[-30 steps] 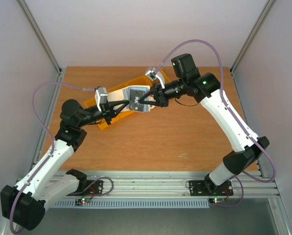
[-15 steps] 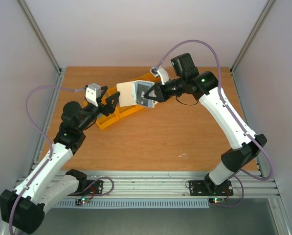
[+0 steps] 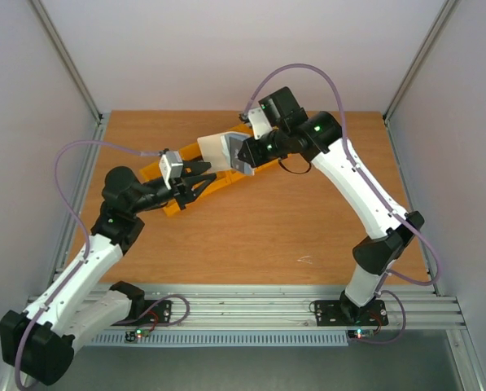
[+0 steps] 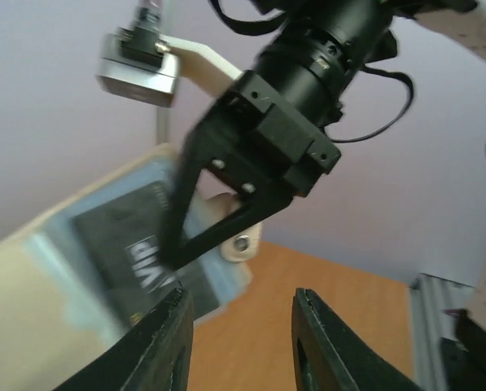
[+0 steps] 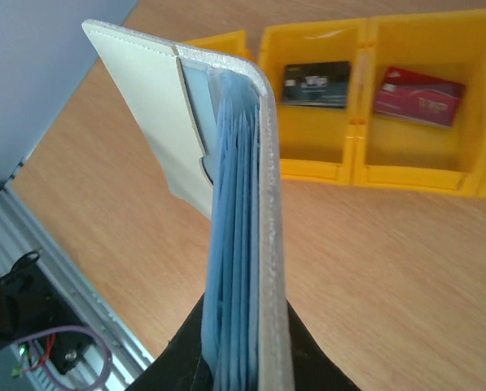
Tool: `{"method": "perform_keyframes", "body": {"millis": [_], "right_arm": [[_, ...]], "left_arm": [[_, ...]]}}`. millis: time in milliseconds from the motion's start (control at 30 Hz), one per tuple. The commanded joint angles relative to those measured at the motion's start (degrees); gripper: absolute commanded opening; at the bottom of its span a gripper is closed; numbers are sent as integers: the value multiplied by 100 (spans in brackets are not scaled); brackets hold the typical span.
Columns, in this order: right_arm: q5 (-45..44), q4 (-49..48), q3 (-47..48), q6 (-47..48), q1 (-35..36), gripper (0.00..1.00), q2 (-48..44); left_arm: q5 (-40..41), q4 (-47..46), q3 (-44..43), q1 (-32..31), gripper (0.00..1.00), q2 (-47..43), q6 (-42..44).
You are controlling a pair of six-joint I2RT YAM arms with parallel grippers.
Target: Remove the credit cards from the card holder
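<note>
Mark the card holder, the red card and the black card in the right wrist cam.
card holder (image 5: pixel 236 212), right wrist view, on the blue pocket edges seen end-on.
red card (image 5: pixel 418 95), right wrist view, middle of its face.
black card (image 5: pixel 316 84), right wrist view, middle of its face.

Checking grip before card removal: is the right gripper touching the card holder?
Touching. The right wrist view shows the card holder pinched edge-on inside the right gripper.

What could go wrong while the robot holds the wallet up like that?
The wallet hangs in the air, pinched at one edge by the right gripper; a hard tug could pull it loose. The left gripper is open near the wallet's dark card, so it might grab the pocket, or drop the card outside the yellow bins.
</note>
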State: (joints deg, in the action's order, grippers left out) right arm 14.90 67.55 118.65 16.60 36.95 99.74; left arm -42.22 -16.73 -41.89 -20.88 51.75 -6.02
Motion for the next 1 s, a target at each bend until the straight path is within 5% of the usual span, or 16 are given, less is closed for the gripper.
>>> {"method": "perform_keyframes", "body": {"millis": [0, 233, 967], "right_arm": [[637, -270, 156, 524, 213, 1, -44], [2243, -979, -628, 1362, 216, 1, -555], [4467, -806, -863, 2654, 69, 4, -792]], "left_arm": [[-877, -249, -231, -98, 35, 295, -610], [-55, -206, -278, -97, 32, 374, -1279], [-276, -507, -335, -93, 25, 445, -1445]]}}
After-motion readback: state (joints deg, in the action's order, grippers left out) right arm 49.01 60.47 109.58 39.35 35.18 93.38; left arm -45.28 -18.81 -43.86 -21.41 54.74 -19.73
